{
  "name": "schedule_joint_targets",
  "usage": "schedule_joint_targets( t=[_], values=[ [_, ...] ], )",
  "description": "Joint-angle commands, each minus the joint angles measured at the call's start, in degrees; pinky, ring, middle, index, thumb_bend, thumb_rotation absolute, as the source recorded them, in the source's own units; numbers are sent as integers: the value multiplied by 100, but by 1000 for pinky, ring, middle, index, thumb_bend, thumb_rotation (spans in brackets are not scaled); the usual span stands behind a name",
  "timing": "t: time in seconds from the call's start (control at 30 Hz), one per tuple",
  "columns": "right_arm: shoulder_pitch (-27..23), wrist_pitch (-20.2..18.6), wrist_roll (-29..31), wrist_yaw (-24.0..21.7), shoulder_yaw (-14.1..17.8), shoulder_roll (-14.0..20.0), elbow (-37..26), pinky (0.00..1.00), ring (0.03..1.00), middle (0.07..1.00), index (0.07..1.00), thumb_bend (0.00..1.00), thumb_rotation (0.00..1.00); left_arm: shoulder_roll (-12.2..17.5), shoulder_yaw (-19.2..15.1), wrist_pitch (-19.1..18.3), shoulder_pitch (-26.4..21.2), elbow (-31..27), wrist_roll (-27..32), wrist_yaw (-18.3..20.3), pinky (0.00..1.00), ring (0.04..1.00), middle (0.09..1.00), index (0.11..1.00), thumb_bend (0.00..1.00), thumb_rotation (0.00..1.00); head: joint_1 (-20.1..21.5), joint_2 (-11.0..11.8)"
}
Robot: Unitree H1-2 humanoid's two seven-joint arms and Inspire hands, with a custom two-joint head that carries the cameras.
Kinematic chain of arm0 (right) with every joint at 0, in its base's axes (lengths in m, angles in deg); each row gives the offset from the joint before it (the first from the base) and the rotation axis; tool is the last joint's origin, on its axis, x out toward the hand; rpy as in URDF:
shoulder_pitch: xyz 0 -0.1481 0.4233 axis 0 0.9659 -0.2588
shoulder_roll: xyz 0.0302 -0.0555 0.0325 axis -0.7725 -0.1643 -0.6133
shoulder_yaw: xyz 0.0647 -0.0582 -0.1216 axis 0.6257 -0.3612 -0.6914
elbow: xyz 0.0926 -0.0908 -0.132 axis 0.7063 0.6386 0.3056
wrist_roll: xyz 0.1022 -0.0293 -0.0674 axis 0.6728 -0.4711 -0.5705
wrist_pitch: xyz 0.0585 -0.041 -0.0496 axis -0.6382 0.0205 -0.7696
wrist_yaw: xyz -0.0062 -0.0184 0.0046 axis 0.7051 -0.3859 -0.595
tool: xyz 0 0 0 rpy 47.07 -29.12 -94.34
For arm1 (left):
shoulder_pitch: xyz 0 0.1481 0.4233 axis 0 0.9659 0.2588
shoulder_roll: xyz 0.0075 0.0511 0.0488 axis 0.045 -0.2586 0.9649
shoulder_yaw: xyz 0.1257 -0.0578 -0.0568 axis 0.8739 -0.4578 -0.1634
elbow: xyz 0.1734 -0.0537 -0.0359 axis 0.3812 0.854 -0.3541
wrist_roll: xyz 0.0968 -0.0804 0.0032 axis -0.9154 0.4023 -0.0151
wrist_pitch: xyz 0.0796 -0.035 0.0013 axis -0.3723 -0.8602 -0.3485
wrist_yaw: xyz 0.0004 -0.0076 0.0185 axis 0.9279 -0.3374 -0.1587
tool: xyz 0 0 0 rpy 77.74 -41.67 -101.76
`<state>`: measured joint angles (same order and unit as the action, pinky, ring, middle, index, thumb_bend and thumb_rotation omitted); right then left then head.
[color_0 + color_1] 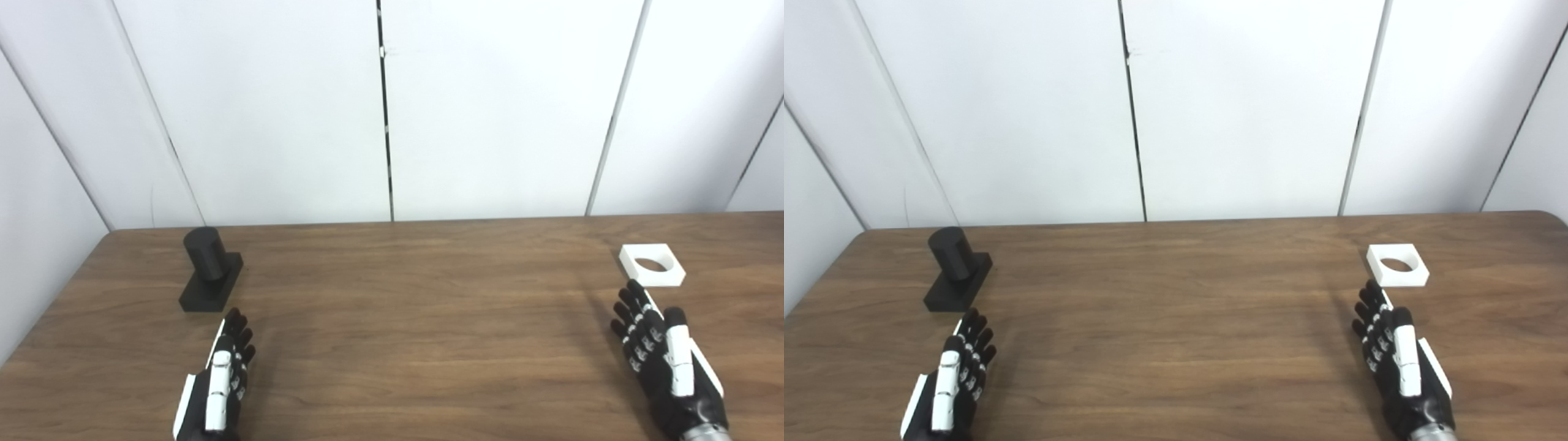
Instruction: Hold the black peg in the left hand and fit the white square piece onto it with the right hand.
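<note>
Two task pieces well apart on the wooden table (pixel 392 343), black peg (pixel 210 267) upright far left, white square piece (pixel 652 264) flat far right, left hand (pixel 222 376) empty, fingers extended, near peg, right hand (pixel 664 361) likewise empty, fingertips just short of the square.

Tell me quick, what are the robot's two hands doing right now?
Left hand: open, holding nothing, just short of the black peg.
Right hand: open, holding nothing, just short of the white square piece.
</note>
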<state>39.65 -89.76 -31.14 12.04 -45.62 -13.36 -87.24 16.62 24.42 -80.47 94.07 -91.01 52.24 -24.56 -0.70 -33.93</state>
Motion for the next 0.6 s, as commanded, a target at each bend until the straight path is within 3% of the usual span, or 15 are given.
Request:
schedule_joint_targets(
  t=[0.0,0.17,0.37,0.57],
  values=[
    [-126,316,84,-69,-1,-42,52,1000,1000,1000,1000,663,1000,84,-38,63,-73,-177,-32,-29,1000,1000,1000,1000,492,972,-5,-6],
    [-159,456,91,-101,-58,-99,150,1000,1000,1000,1000,657,1000,131,-91,-50,-56,-279,-61,-91,1000,1000,1000,1000,397,999,-44,38],
    [-176,395,70,-75,-80,-88,98,1000,1000,1000,1000,666,1000,120,-100,-112,-49,-340,-135,-141,1000,1000,1000,1000,377,992,-59,29],
    [-182,360,93,-89,-56,-31,93,1000,1000,1000,1000,665,1000,75,-73,-167,-101,-432,-157,-188,1000,1000,1000,1000,442,961,-242,35]
  ],
)
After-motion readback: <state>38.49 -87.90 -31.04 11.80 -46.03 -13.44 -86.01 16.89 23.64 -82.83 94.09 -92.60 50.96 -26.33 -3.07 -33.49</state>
